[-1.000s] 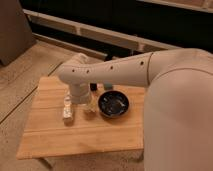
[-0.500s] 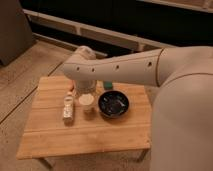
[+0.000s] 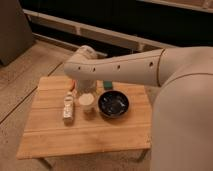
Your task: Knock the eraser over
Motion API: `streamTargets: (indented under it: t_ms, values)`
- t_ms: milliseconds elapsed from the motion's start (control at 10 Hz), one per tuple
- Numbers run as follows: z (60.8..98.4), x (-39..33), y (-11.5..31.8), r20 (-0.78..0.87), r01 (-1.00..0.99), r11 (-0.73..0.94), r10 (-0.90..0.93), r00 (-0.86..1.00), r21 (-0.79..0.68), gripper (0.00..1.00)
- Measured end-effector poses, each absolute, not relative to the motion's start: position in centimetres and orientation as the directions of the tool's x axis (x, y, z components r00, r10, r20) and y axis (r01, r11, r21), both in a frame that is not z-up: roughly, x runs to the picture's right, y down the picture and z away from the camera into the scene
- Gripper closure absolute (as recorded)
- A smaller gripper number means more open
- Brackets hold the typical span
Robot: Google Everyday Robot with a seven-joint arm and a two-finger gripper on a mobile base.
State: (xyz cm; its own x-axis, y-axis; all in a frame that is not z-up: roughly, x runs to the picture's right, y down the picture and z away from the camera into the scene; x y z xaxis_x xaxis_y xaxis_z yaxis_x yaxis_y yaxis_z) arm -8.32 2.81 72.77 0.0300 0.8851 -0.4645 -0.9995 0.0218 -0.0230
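A white bottle with a narrow neck, seemingly the eraser (image 3: pixel 68 108), lies lengthwise on the left part of the wooden table (image 3: pixel 55 135). I cannot tell for sure whether it is flat or propped. My big white arm reaches in from the right and bends down at the elbow. My gripper (image 3: pixel 85 89) hangs at the end of it, just behind a small white cup (image 3: pixel 86 100) and to the right of the eraser, not touching it.
A dark bowl (image 3: pixel 113 104) sits right of the cup. A teal object (image 3: pixel 107 85) and a small orange item (image 3: pixel 73 85) stand at the back of the table, partly hidden by my arm. A dark wall runs behind; bare floor lies to the left.
My arm's elbow has risen and swung toward the back of the table, uncovering the white cup. The eraser, cup and bowl have stayed where they were.
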Motion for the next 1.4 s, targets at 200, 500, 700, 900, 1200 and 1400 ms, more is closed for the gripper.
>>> streamTargets:
  t_ms: [200,500,700,900,1200,1400]
  values:
    - [75.2,-5.5,-0.2,-0.448,-0.999,0.014,0.894,-0.007,0.045,0.35]
    - [78.3,-2.9,-3.5,-0.424,-0.994,0.027,0.905,-0.019,0.103,0.35]
    - [80.3,-2.3,-4.2,-0.435,-0.991,0.034,0.900,-0.024,0.126,0.35]
    - [82.8,-1.3,-3.9,-0.474,-0.986,0.048,0.880,-0.034,0.160,0.35]
    - [85.9,-0.3,-4.1,-0.508,-0.976,0.067,0.860,-0.047,0.205,0.35]
    - [87.9,-0.2,-4.9,-0.512,-0.976,0.072,0.857,-0.045,0.207,0.35]
